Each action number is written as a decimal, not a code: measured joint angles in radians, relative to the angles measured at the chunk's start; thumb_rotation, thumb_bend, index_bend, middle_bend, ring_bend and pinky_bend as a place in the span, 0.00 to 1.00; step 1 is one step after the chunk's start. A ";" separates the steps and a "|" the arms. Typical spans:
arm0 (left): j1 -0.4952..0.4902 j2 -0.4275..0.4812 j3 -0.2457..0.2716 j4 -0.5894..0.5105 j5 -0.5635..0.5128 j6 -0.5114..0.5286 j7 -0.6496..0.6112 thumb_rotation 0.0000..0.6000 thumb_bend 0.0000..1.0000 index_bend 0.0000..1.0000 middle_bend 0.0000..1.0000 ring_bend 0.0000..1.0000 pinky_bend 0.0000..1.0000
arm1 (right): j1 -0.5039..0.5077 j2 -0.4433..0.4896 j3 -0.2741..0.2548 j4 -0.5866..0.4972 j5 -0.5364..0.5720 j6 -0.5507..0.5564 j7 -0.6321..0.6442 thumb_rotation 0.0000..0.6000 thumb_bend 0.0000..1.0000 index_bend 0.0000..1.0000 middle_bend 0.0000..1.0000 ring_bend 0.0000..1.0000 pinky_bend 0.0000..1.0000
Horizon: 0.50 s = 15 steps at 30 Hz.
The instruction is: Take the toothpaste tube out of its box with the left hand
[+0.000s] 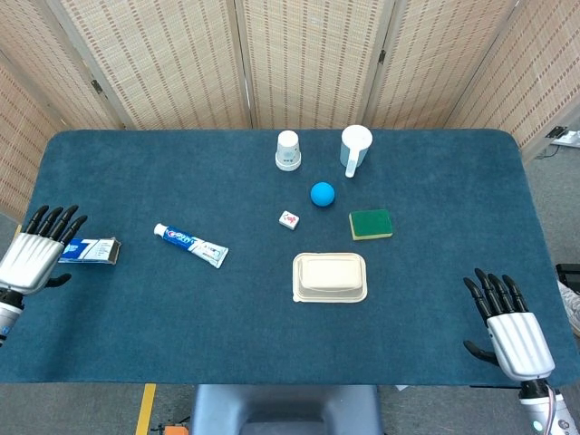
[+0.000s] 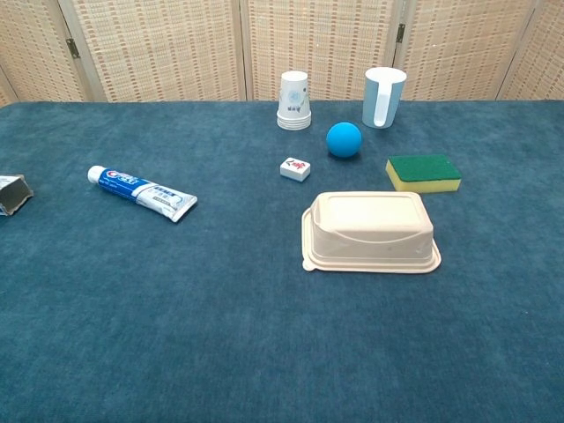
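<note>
The toothpaste tube (image 1: 190, 245) (image 2: 141, 192) lies flat on the blue table, outside its box, cap to the left. To its left the blue-and-white box (image 1: 95, 249) lies on its side with its open end facing the tube; the chest view shows only that end (image 2: 13, 192). My left hand (image 1: 34, 258) is over the box's left end with fingers straight and spread; the box end under it is hidden. My right hand (image 1: 507, 331) hovers near the table's front right corner, fingers spread and empty. Neither hand shows in the chest view.
A paper cup (image 1: 288, 149) and a white mug (image 1: 355, 148) stand at the back. A blue ball (image 1: 323, 193), a small tile (image 1: 289, 219), a green sponge (image 1: 371, 224) and a lidded cream container (image 1: 330, 276) fill the middle.
</note>
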 measured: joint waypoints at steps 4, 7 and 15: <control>0.055 -0.039 0.008 -0.025 -0.017 0.059 0.020 1.00 0.11 0.00 0.00 0.00 0.00 | -0.003 0.001 -0.002 0.000 -0.005 0.007 0.002 1.00 0.13 0.00 0.00 0.00 0.00; 0.098 -0.065 0.011 -0.034 -0.033 0.096 -0.046 1.00 0.11 0.00 0.00 0.00 0.00 | -0.005 0.003 0.000 0.000 -0.001 0.010 0.010 1.00 0.13 0.00 0.00 0.00 0.00; 0.241 -0.160 0.007 -0.001 -0.094 0.219 -0.246 1.00 0.11 0.00 0.00 0.00 0.00 | 0.009 0.004 0.022 0.000 0.075 -0.036 0.021 1.00 0.13 0.00 0.00 0.00 0.00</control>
